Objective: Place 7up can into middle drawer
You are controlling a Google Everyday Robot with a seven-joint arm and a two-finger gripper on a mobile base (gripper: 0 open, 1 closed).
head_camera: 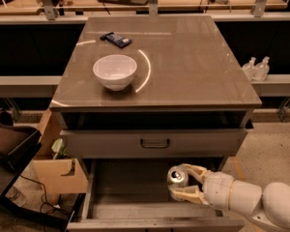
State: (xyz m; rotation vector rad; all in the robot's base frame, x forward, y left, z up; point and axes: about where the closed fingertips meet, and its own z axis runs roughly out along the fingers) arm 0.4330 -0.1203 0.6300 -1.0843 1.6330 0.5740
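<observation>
The tool (180, 181) reaches in from the lower right, its pale fingers (187, 194) clamped on the 7up can (176, 175). The can is over the right part of the pulled-out middle drawer (125, 183); whether it touches the floor cannot be told. Just above it runs a closed drawer front (111, 144) with a dark handle (154, 143). On the worktop (198, 66), well apart, sit a white bowl (115, 71) and a dark snack bar (116, 39). A cardboard box (60, 174) stands beside the drawer's left wall.

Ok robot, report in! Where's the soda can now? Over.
Gripper shut on 7up can, down low. Can held over the open middle drawer, right side, not released. White bowl and snack bar up top, out of the way.
</observation>
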